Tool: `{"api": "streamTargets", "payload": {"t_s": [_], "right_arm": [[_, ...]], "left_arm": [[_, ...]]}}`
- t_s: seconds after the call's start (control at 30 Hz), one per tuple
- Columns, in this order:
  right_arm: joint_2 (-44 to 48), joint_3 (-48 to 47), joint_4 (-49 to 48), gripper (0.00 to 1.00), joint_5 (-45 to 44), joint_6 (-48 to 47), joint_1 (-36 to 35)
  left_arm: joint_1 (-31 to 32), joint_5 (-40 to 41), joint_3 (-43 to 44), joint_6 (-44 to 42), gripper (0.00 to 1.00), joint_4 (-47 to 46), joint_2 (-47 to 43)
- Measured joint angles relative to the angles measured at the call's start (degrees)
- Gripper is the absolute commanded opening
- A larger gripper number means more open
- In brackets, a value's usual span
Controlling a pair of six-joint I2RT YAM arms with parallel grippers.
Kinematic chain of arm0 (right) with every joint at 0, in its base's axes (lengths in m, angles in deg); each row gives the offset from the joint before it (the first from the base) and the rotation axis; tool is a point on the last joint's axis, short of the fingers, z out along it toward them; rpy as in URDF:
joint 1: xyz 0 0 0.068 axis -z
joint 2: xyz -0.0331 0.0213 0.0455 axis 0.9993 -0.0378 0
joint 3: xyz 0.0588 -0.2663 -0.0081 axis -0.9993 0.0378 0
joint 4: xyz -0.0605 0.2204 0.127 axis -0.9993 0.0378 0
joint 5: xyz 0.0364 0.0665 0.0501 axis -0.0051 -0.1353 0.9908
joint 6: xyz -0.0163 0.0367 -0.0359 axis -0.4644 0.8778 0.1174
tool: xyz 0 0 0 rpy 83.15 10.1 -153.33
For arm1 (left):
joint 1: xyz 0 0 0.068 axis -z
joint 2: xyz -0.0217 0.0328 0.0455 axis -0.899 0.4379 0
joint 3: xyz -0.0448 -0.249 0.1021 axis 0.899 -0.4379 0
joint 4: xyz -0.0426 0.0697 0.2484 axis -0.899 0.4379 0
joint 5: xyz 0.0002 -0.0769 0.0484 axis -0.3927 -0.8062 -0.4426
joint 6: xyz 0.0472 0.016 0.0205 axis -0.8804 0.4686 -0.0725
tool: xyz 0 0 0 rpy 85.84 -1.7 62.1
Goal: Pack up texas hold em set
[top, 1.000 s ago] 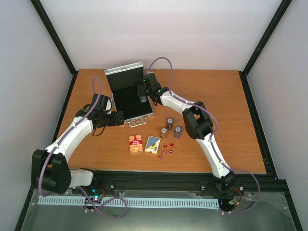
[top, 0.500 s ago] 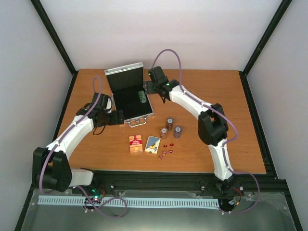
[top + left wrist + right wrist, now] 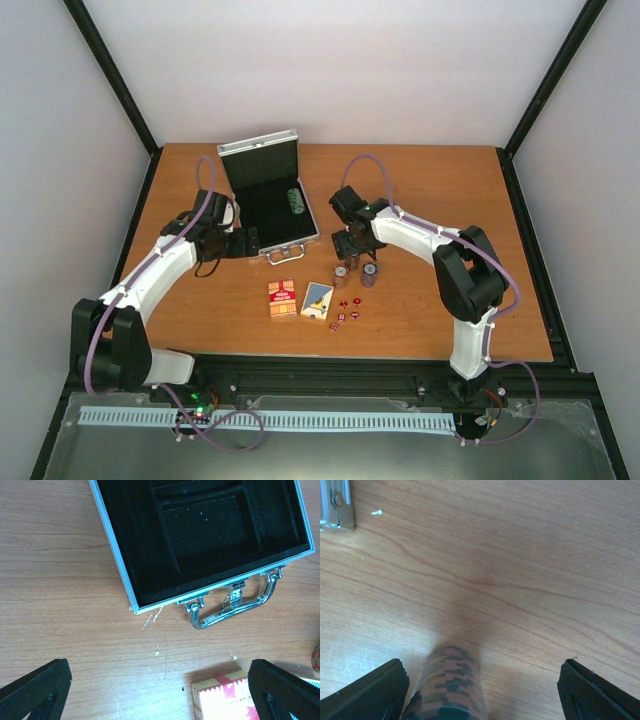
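Chip stack (image 3: 447, 687), upright on the tabletop (image 3: 530, 555), between the wide-spread fingers of my right pincer (image 3: 482, 692), nearer its left finger and not touched. Two other stacks (image 3: 369, 273) stand just nearside of this pincer. A fourth stack (image 3: 295, 200) lies in the open case (image 3: 262, 165) off to its left. Red deck (image 3: 283, 299), blue-yellow deck (image 3: 317, 299) and dice (image 3: 345, 310) lie nearer my bases. My left pincer (image 3: 160, 690), wide and empty, hovers beside the case's handle (image 3: 235, 605). Step judged: fetching the second stack. Next move: centre, descend, close on the stack, then carry it to the case.
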Motion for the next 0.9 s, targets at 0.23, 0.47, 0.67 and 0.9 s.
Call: {"api": "streamTargets", "payload": {"t_s": [0.23,0.47,0.67,0.9], "right_arm": [[0.2,1.1,0.0,0.63,3.0,-0.2,0.0],[0.2,1.4,0.1,0.25,6.2,-0.5,-0.2],[0.2,1.0,0.8,0.04,6.3,-0.3,-0.2],[0.3,-2.4,-0.4,0.03,4.2,-1.8,-0.2]], "left_arm": [[0.0,0.0,0.0,-0.1,1.0,0.0,0.3],[0.0,0.3,0.0,-0.1,1.0,0.0,0.3],[0.0,0.8,-0.1,-0.1,1.0,0.0,0.3],[0.0,1.1,-0.1,-0.1,1.0,-0.1,0.3]]}}
